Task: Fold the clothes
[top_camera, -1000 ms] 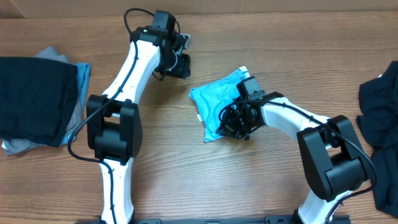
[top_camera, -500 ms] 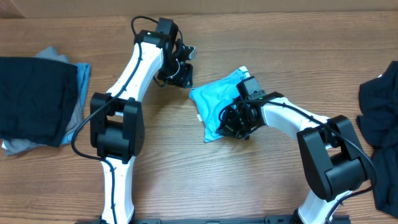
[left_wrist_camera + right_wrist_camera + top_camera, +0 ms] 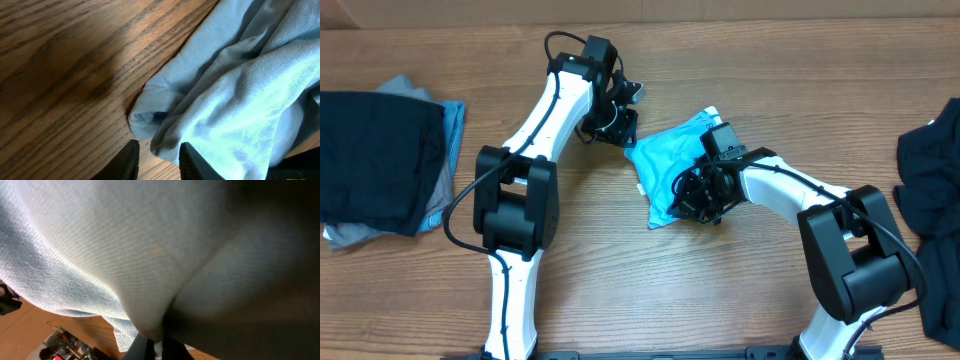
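the table [image 3: 620,290] is showing brown wood with dark, open grain and a faint satin shine. the light blue t-shirt [image 3: 665,160] is looking like soft, matt cotton knit, its fine ribs showing up close. the left arm [image 3: 555,110] and the right arm [image 3: 780,190] are wearing glossy white plastic shells over matt black joints. the left gripper [image 3: 159,146] is showing fingers [image 3: 192,161] of smooth black plastic. the folded black clothes [image 3: 370,160] are looking matt and soft.

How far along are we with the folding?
Done: a folded stack sits at the left. In hand: the light blue shirt, bunched, right pincer shut on it, left pincer open at its corner. Left: folding it, then the dark heap at the right edge.
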